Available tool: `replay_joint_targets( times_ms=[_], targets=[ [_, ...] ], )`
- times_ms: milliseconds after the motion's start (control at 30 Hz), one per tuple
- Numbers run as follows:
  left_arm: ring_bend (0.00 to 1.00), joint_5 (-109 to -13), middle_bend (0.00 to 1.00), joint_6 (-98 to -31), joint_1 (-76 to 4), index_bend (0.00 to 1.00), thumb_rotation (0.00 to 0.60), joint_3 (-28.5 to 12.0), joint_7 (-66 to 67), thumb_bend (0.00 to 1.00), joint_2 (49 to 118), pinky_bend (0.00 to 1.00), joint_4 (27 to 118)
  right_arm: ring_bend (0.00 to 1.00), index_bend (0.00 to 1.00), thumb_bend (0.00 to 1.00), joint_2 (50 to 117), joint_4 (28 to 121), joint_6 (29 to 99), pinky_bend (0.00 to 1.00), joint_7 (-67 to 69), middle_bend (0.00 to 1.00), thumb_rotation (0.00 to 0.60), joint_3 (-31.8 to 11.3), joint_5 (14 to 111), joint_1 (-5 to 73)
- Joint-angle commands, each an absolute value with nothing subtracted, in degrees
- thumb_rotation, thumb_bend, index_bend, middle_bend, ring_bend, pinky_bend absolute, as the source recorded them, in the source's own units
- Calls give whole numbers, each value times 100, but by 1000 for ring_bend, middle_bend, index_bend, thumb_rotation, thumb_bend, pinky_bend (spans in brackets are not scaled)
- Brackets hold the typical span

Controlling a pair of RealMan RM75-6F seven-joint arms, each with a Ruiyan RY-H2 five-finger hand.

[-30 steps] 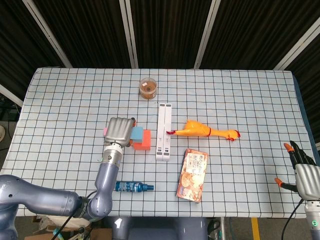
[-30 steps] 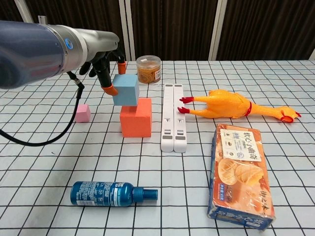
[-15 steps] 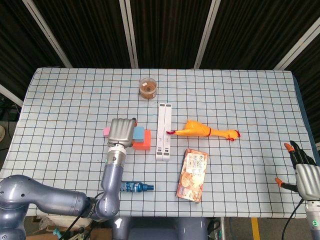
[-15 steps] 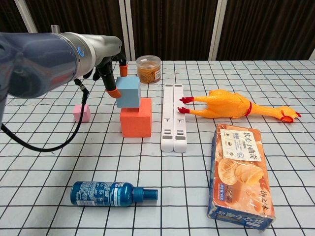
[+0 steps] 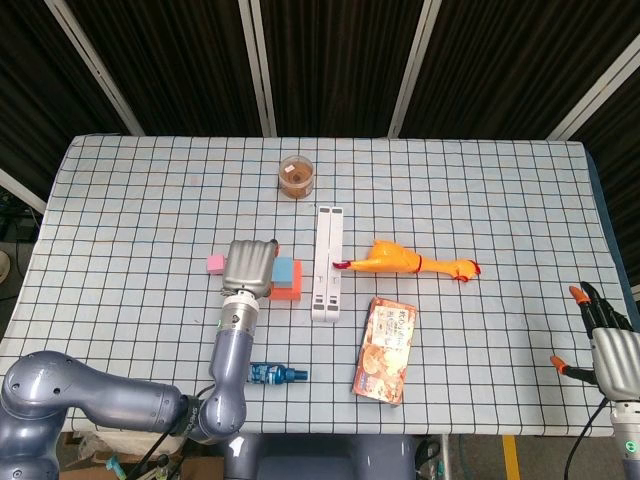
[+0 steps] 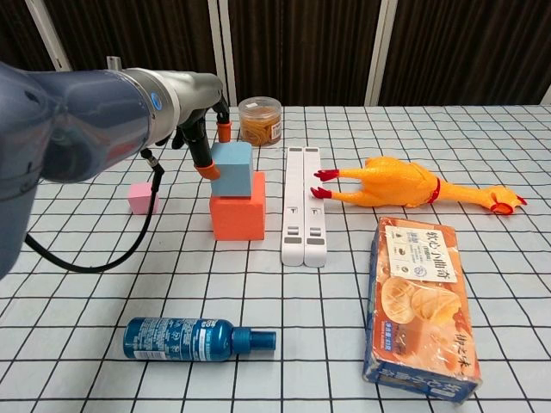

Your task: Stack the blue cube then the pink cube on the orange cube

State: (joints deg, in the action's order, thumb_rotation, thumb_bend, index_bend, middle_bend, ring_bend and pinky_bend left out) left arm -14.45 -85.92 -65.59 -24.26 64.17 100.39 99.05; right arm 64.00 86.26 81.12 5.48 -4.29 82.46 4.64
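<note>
Checked white tablecloth (image 6: 482, 138) before black curtains: small blue cube (image 6: 232, 169) atop larger orange cube (image 6: 238, 206), pinched by left hand (image 6: 200, 129), which hides little of either in head view; small pink cube (image 6: 143, 198) apart leftward; right hand (image 5: 603, 338), edge-cropped, fingers spread.

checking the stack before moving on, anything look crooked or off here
The blue cube sits upright on the orange cube, off-centre toward its left edge, with the left hand gripping it. Nothing else stands out.
</note>
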Motion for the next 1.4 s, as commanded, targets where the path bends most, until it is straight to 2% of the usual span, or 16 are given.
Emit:
replay_joint_targets(
  times_ms=[33, 1400],
  targets=[
    [738, -1443, 930, -8628, -6565, 447, 600, -2416, 6456, 362, 10049, 733, 9903, 149, 87, 41, 6399, 8630, 8121, 249, 557, 46, 600, -428, 8253, 461],
    [737, -1523, 925, -8730, -6547, 402, 600, -2478, 6649, 362, 10176, 733, 9818, 149, 87, 41, 6397, 8649, 8078, 249, 525, 46, 600, -419, 8233, 468]
  ],
)
